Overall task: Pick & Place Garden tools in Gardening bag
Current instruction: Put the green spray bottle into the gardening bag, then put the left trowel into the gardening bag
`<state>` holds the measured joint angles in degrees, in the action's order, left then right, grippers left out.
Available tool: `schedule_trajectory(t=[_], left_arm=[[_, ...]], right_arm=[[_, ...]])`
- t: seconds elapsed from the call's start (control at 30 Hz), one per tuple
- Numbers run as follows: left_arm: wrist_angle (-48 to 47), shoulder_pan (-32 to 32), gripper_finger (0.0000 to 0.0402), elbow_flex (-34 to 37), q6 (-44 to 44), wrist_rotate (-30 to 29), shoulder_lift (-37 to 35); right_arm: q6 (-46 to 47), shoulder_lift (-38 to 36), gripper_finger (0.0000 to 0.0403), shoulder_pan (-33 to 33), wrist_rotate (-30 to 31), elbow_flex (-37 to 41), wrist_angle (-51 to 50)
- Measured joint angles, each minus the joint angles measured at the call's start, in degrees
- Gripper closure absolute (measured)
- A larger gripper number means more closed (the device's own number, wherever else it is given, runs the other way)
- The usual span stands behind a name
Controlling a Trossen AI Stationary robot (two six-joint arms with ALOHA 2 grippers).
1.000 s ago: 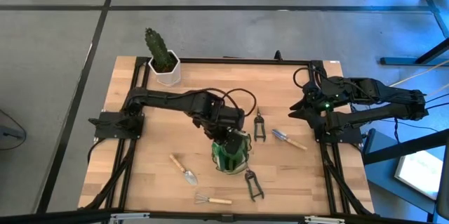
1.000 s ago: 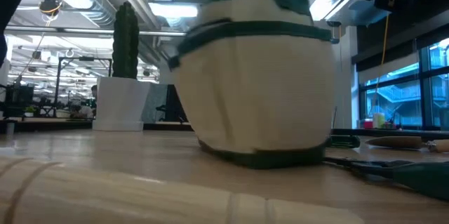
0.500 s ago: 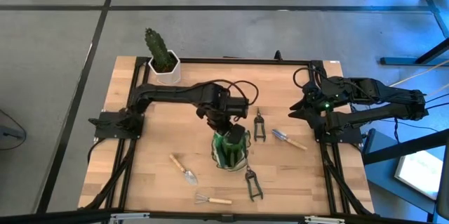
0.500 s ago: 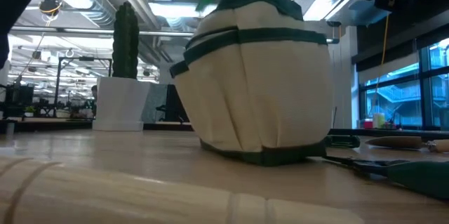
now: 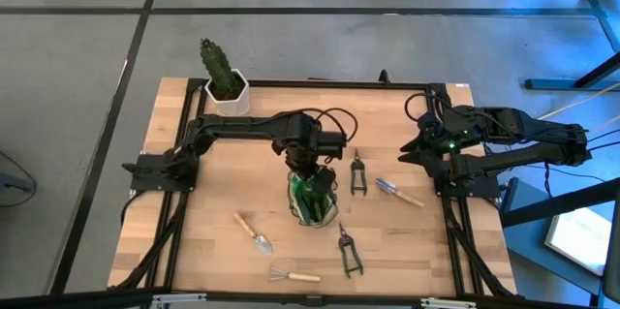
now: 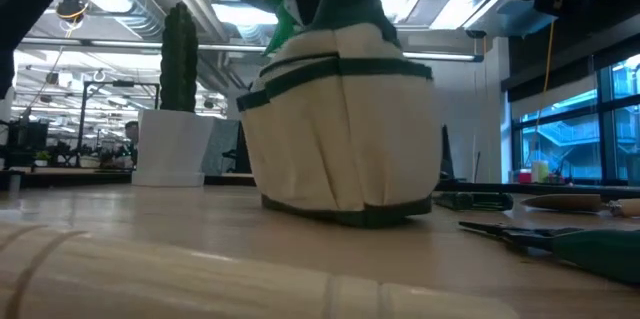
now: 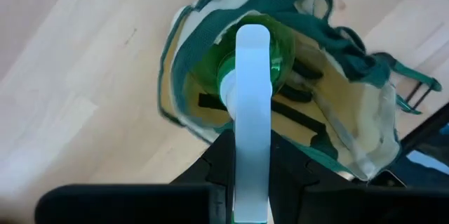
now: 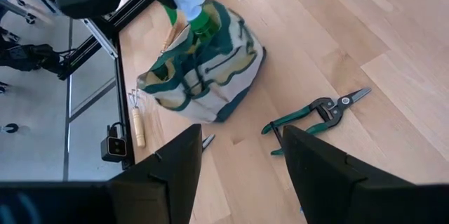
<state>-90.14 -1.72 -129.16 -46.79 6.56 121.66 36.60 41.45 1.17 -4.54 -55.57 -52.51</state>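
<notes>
The cream and dark-green gardening bag (image 5: 312, 202) stands upright on its base mid-table, also in the low view (image 6: 345, 129). My left gripper (image 5: 310, 175) hangs over its mouth, pointing down, shut on a green round-bodied item (image 7: 252, 66) with a white top. Other garden tools lie flat on the wood: shears (image 5: 357, 171), a trowel (image 5: 399, 191), a second trowel (image 5: 254, 231), snips (image 5: 347, 253) and a wire rake (image 5: 294, 275). My right gripper (image 8: 245, 182) waits open, raised at the table's right edge. My left gripper pinches the item's long white top part (image 7: 252, 147) between its two fingers, coming from above and pointing down. The green round body (image 7: 270, 62) hangs below the fingers inside the bag's open mouth. Whether it rests on the bag's bottom cannot be seen.
A cactus in a white pot (image 5: 225, 81) stands at the far left corner. Black frame rails (image 5: 184, 164) run along both table sides. Bare wood lies left of the bag.
My left gripper has sunk and gone toward the far edge, a little leftward, keeping hold of the green item. The item has gone lower into the bag's mouth. The bag has slid along with it, away from the near edge, and stands more upright.
</notes>
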Motion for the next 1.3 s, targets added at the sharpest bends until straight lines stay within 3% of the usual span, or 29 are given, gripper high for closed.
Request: schedule_trajectory(t=[0.43,0.7,0.83,1.0,1.3], left_arm=[[0.1,1.93,0.0357,0.0,2.03,2.67,0.42],[0.12,1.88,0.0265,0.0,0.08,2.51,0.42],[0.12,1.88,0.0239,0.0,-2.76,4.25,0.42],[0.12,1.72,0.0236,0.0,-4.52,5.51,0.29],[2.59,0.94,0.0248,-5.0,-8.75,-0.24,-2.74]], right_arm=[[0.0,-0.02,0.0201,0.0,-0.04,-0.02,0.0],[-0.55,0.0,0.0201,0.02,-0.15,0.0,-0.02],[-0.89,-0.01,0.0201,0.0,-0.15,-0.02,-0.02],[-1.08,0.0,0.0201,0.01,-0.15,-0.01,-0.02],[-1.3,-0.02,0.0201,0.01,-0.14,0.0,-0.02]])
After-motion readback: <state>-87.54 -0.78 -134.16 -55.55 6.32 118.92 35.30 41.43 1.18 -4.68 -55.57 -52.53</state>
